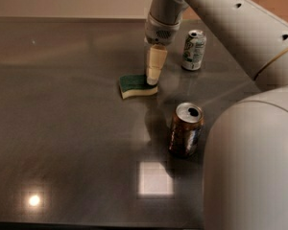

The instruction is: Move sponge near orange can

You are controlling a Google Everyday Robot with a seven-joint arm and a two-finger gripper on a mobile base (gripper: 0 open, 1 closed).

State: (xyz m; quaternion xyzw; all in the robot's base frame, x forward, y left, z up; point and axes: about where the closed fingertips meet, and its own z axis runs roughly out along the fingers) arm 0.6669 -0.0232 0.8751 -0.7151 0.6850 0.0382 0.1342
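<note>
The sponge (136, 86), dark green on top with a pale yellow layer below, lies flat on the dark table (62, 128) a little past its middle. My gripper (152, 78) points straight down, and its pale fingertips hover above the sponge's right end. The orange can (186, 130), copper coloured with a silver top, stands upright in front of the sponge and to its right, about a can's height away.
A white-and-green can (193, 50) stands upright at the back right, behind the gripper. My large white arm fills the right side and the lower right corner. Bright light reflections lie on the table near the front.
</note>
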